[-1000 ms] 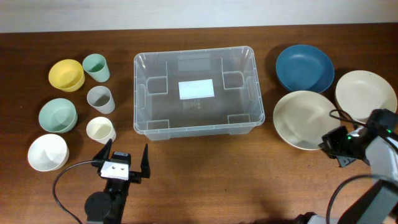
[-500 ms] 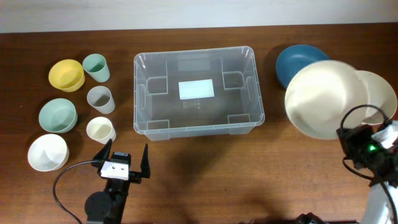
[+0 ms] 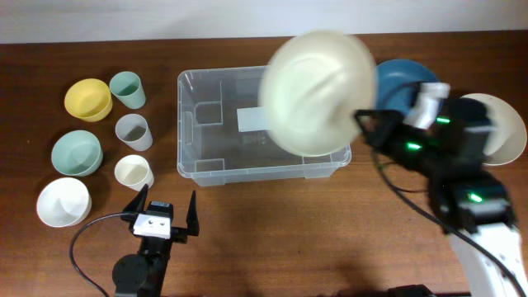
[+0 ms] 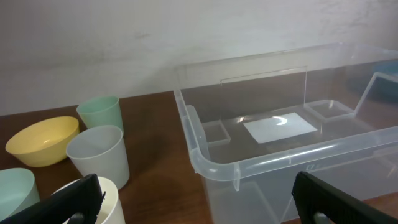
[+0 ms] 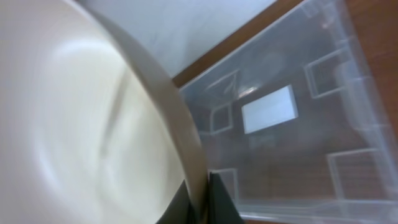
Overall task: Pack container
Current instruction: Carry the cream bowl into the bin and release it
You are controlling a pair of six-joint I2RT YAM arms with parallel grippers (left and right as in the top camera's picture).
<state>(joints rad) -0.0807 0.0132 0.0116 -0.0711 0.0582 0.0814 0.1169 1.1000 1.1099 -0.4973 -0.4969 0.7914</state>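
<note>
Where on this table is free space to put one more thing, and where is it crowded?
The container is empty inside, though the held cream plate hangs over its right half. The bare table in front of it, right of the left tool, is free. Cups and bowls crowd the left side.

Brown wooden table (image 3: 272, 231). Centre: clear container (image 3: 183, 124). Left: three bowls (image 3: 77, 153), three cups (image 3: 132, 131). Far right: blue plate (image 3: 398, 76), cream plate (image 3: 507, 136).
</note>
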